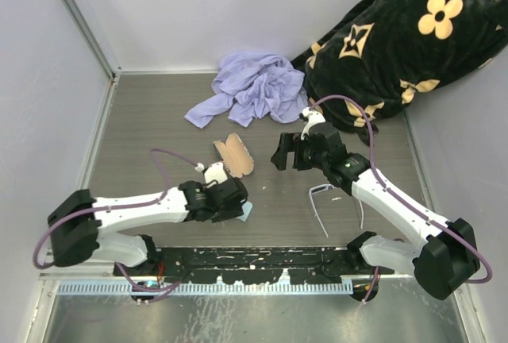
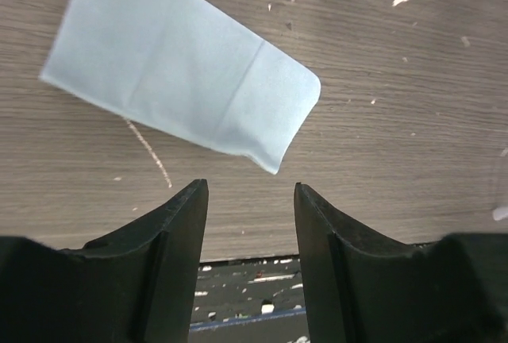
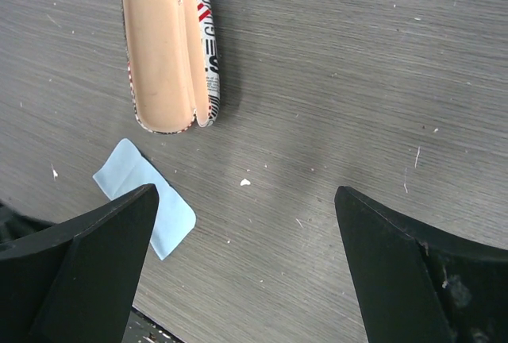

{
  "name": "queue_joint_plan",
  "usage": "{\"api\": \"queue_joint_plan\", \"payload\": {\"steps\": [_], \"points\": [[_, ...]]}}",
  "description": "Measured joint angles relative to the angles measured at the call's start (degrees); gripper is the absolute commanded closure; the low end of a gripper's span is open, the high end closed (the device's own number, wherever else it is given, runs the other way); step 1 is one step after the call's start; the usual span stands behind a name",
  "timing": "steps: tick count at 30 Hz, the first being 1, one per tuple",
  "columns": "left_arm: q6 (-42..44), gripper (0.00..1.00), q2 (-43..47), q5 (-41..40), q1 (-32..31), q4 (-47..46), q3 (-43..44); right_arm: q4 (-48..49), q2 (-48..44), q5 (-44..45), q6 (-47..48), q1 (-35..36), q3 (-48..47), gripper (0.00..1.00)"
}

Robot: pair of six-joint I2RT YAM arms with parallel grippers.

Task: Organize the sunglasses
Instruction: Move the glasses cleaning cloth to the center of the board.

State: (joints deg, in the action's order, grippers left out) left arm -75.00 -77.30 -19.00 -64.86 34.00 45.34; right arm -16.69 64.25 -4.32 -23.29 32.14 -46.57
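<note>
The sunglasses (image 1: 318, 211) lie on the table with their thin white arms toward the near edge, partly hidden under my right arm. They show in neither wrist view. The red-and-white case (image 1: 234, 156) lies open with its tan lining up and also shows in the right wrist view (image 3: 163, 57). My right gripper (image 1: 288, 152) is open and empty above bare table, right of the case and up-left of the sunglasses. My left gripper (image 1: 232, 197) is open and empty just over the light-blue cloth (image 2: 182, 89).
A crumpled lavender cloth (image 1: 254, 89) lies at the back of the table. A black bag with a tan flower print (image 1: 397, 41) fills the back right corner. The light-blue cloth (image 3: 144, 196) lies near the table's front edge, below the case.
</note>
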Motion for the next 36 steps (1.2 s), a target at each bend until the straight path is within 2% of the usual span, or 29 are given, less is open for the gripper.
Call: {"api": "queue_joint_plan", "payload": {"steps": [5,13,18,25,36], "points": [[3.43,0.48,9.92,-3.13,2.60,4.13,-0.15,0.22,-0.13,1.07,-1.60,-0.02,0.98,0.04],[13.51,0.53,20.35,-2.32,18.80,4.22,-6.99,0.24,0.02,1.25,-6.73,1.60,4.26,0.14],[20.59,0.51,18.69,5.09,24.39,-0.92,-11.78,0.39,1.77,1.27,-9.01,6.45,5.66,0.16],[25.05,0.57,12.92,11.91,25.35,-9.55,-14.10,1.09,4.33,0.74,-11.13,10.34,7.06,0.19],[26.45,0.57,9.44,12.76,25.55,-11.65,-14.27,1.99,4.48,0.85,-11.56,10.93,7.30,0.19]]}}
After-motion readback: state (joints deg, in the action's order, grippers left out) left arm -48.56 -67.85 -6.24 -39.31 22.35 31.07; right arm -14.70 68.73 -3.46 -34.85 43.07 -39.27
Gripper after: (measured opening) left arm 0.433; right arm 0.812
